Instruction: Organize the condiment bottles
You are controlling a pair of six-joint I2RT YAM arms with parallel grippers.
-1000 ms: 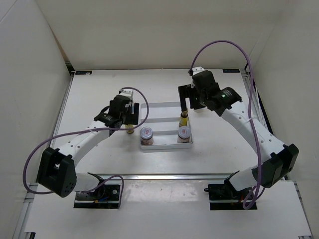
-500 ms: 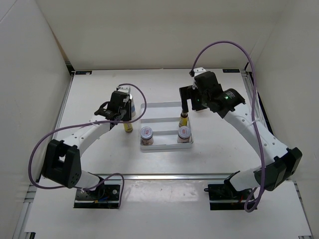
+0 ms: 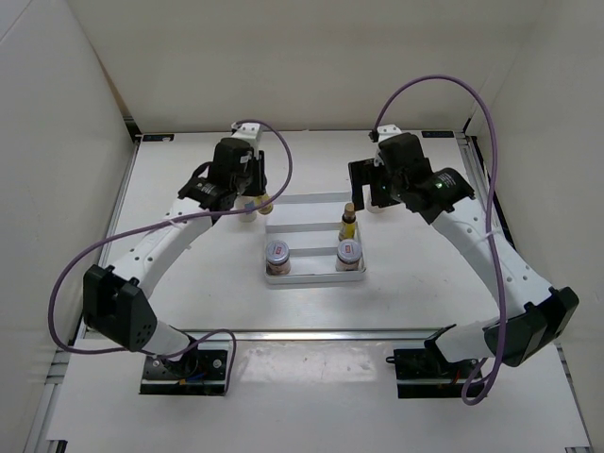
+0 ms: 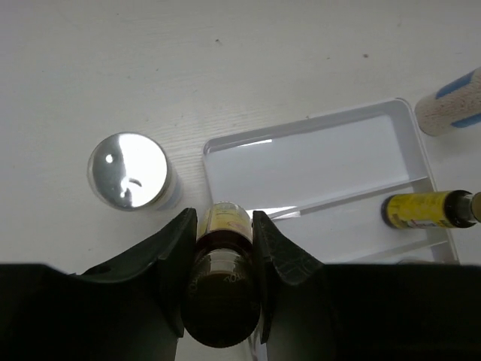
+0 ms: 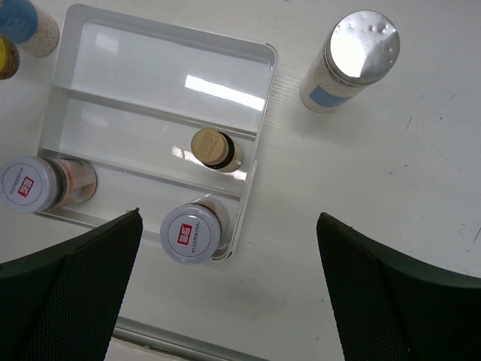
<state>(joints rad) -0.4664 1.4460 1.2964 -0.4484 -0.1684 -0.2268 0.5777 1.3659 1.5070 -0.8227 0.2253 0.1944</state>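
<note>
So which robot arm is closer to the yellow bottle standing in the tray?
The right arm: its open jaws hover just beyond the yellow bottle. The left arm is past the tray's far left corner, jaws shut on another yellow bottle.

L hand (image 4: 223,224) clamped tight; R hand (image 5: 229,218) spread wide, facing down.

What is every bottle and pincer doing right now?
Left pincer: shut on the held amber bottle.
Right pincer: open, empty.
Second amber bottle: upright in the middle compartment of the tray.
Squat jars: lidded, upright in the tray's front compartment.
White bottles: capped, standing on the table outside the tray.
</note>
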